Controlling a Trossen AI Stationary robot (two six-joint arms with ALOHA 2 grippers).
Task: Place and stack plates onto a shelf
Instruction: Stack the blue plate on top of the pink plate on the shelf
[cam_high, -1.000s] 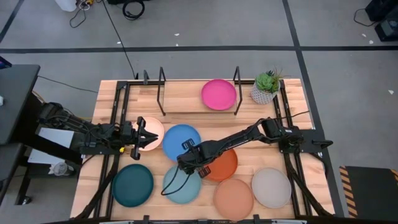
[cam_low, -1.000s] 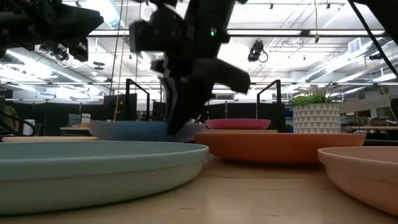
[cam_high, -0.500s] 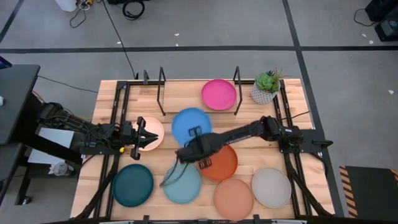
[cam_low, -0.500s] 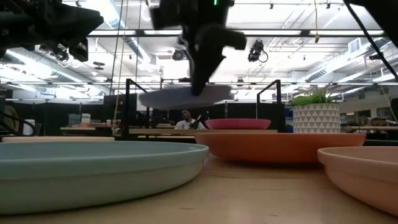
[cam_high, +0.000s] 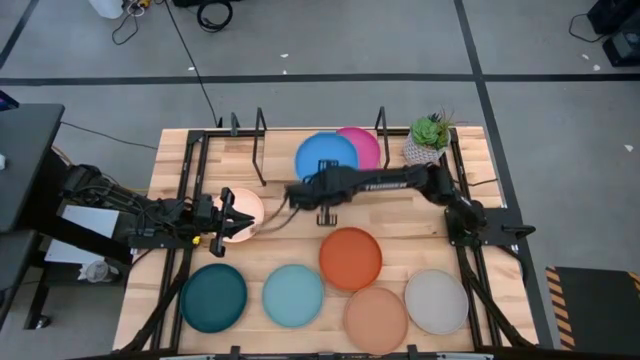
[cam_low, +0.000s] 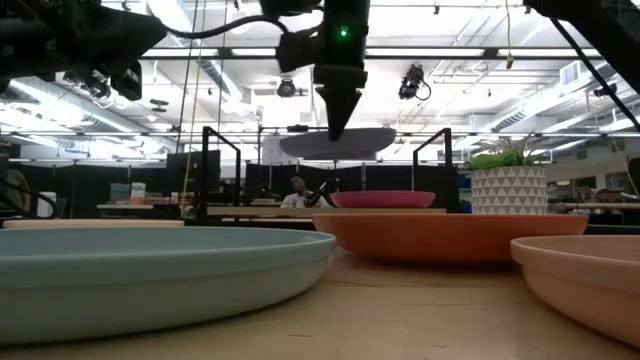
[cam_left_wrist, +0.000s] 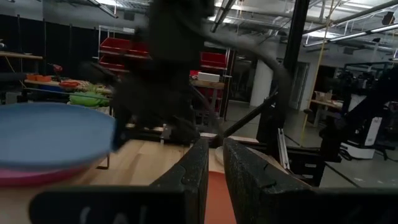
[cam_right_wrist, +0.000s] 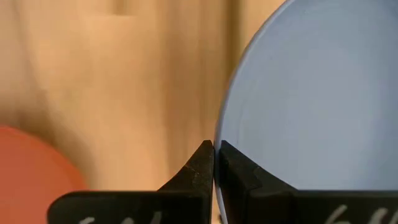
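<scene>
Wooden tabletop (cam_high: 170, 150) carried everything, and along its near edge lay the row of waiting plates: the dark teal plate (cam_high: 213, 297), the light blue plate (cam_high: 293, 295), the peach plate (cam_high: 375, 318) and the grey plate (cam_high: 436, 301), with the orange plate (cam_high: 351, 258) just behind them toward the middle. At the left edge the left gripper (cam_high: 226, 217) rested over the cream-pink plate (cam_high: 244, 213), its fingers pressed nearly together on nothing, as its wrist view showed. Farther back, the right gripper (cam_high: 303, 191) reached across from the right side and pinched the near-left rim of the blue plate (cam_high: 327, 157); the right wrist view showed the two fingers closed on that rim. From the gripper the plate extended toward the far right, held roughly level and clearly lifted, since the low view put it above the magenta plate (cam_low: 383, 199). From above, the blue plate overlapped the left part of the magenta plate, which sat on the shelf (cam_high: 290, 156) at the table's far edge, between the black uprights. The potted plant (cam_high: 428, 138) stood by the far right corner. Stacking probably called for a shift to the right, then a descent, and only the right arm was placed for that.
</scene>
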